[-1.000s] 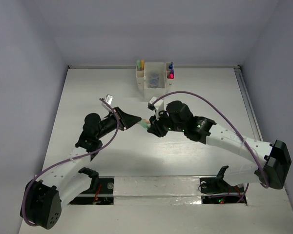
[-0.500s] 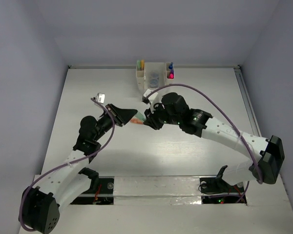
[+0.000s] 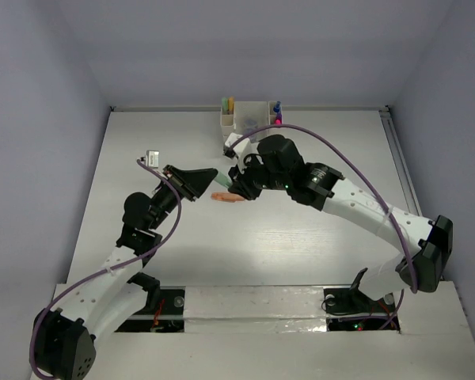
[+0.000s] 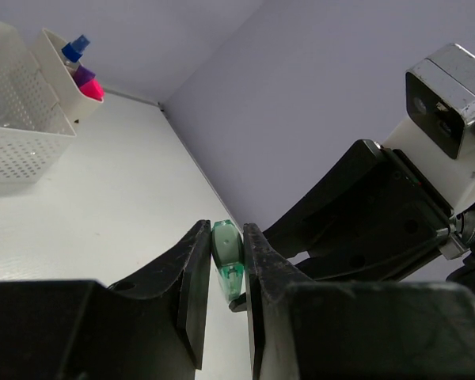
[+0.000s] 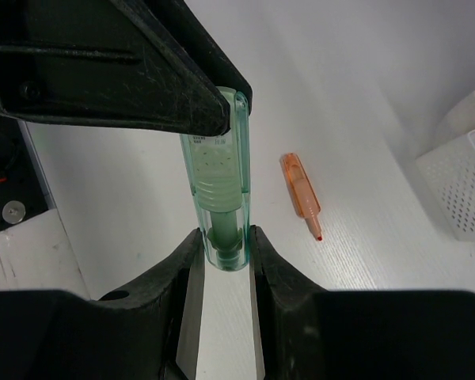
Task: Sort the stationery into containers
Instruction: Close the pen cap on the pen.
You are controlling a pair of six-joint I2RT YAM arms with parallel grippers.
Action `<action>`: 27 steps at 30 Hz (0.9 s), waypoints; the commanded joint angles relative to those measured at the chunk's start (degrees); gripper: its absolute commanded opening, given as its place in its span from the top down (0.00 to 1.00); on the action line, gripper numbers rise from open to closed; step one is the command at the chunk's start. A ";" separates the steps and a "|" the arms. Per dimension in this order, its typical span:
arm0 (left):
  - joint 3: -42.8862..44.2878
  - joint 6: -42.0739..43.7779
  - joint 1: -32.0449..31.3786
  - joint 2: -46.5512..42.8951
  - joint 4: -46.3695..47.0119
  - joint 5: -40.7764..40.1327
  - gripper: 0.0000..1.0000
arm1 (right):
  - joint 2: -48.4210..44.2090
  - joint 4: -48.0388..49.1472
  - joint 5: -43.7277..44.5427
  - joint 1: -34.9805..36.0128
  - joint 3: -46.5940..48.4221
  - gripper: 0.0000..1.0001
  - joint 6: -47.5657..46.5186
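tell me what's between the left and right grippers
The mint green marker bridges them: one end pinched in the left gripper, the other in the right gripper, clearest in the right wrist view.

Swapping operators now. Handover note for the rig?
Left gripper: shut on one end of the mint green marker.
Right gripper: shut on the other end of it, so both hold it at once.
Peach marker: loose on the table, near the grippers.
White organizer: at the far edge, with sorted markers in its side compartments.
Left to do: one gripper lets go, the mint marker goes in, then the peach one.
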 commanded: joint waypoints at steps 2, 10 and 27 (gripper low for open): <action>-2.09 -1.88 -5.19 1.90 -6.20 15.92 1.00 | 0.12 23.99 -0.81 -0.59 12.64 1.00 -2.00; 2.04 -0.74 -6.42 -1.53 -8.75 7.57 1.00 | -4.01 28.29 2.00 -0.59 2.99 0.84 3.27; -1.03 -4.96 -6.42 -2.14 15.22 -10.26 1.00 | -22.20 43.05 13.08 -0.59 -23.90 0.01 24.00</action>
